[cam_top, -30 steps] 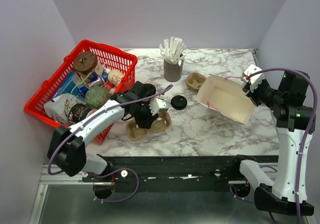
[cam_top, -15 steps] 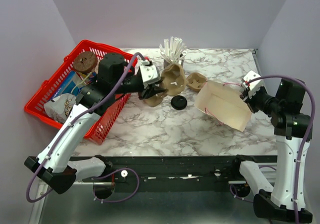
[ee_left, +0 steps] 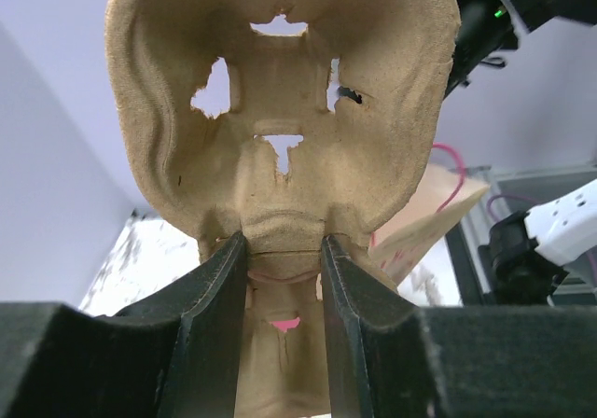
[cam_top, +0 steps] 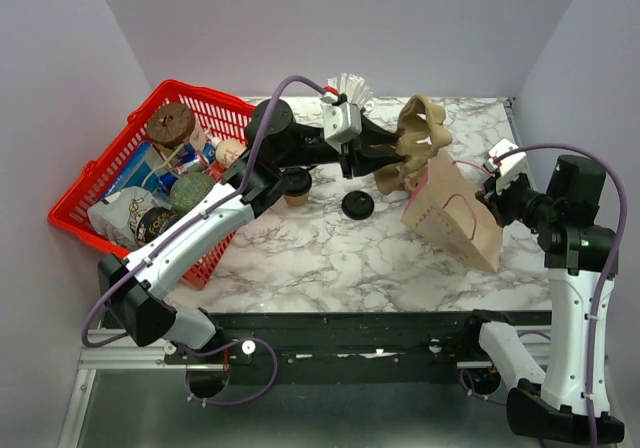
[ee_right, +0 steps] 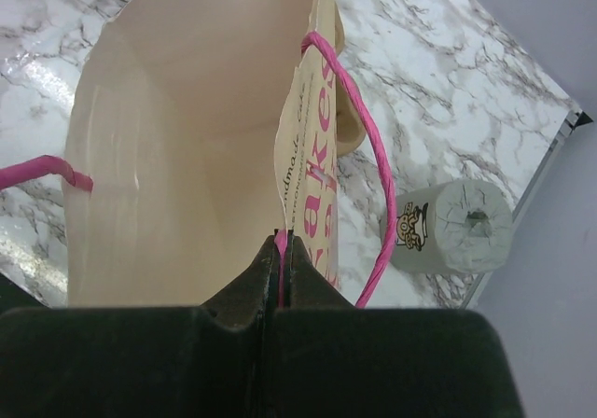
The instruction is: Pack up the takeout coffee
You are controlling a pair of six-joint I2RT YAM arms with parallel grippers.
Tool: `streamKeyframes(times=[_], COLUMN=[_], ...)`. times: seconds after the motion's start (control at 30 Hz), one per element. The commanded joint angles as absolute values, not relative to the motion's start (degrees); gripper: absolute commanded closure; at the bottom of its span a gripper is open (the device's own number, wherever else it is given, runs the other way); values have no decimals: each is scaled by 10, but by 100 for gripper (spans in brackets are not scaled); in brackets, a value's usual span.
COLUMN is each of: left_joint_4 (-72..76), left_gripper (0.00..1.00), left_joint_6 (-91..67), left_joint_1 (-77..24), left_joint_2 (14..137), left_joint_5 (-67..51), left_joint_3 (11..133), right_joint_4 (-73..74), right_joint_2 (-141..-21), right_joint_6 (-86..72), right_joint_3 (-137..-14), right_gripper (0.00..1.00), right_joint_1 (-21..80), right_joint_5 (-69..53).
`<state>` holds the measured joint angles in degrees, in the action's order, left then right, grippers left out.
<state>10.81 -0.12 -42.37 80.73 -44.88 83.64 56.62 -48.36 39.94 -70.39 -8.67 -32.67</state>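
1. The left hand (cam_top: 383, 155) is clenched on the pulp carrier (cam_top: 420, 136). Its two fingers (ee_left: 210, 287) pinch the narrow waist between the two cup wells.
2. The carrier hangs on edge in the air, right at the raised mouth of the paper bag (cam_top: 455, 213). Whether it touches the bag's rim cannot be told.
3. The right hand (cam_top: 494, 190) is pinched tight on the bag's rim beside a pink cord handle (ee_right: 359, 147). It holds the bag tilted on the bench (cam_top: 330, 258), with the mouth up and to the left.
4. A loose black lid (cam_top: 357, 205) lies flat on the bench just left of the bag, apart from it and from both hands.
5. A tan shape (cam_top: 392, 177) sits just left of the bag's mouth, under the carrier, and is too hidden to name.
6. Farther left of the bag, white sticks (cam_top: 350, 86) show behind the left wrist.
7. Well apart from the bag, at the left, stands the red basket (cam_top: 215, 93), filled with groceries.
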Motion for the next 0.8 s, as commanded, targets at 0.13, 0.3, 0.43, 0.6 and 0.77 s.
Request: streamKeyframes(times=[0.13, 0.3, 0.43, 0.6, 0.77], left_joint_4=[231, 262, 315, 330, 344], left_gripper=[100, 100, 100, 100, 100], left_joint_6=[-24, -4, -4, 32, 43], left_joint_1=[-456, -475, -495, -512, -517], left_joint_2=[821, 830, 860, 889, 906], left_joint_5=[-461, -456, -459, -469, -477], left_joint_3=[856, 846, 844, 868, 861], right_joint_4=[561, 565, 563, 570, 573], right_joint_2=[-480, -484, -492, -504, -506], right_joint_6=[359, 350, 342, 335, 328], right_joint_3=[-759, -758, -765, -788, -791], right_gripper=[99, 99, 99, 99, 99], right_joint_1=[-83, -84, -83, -83, -83], right_joint_5=[-309, -329, -338, -339, -347])
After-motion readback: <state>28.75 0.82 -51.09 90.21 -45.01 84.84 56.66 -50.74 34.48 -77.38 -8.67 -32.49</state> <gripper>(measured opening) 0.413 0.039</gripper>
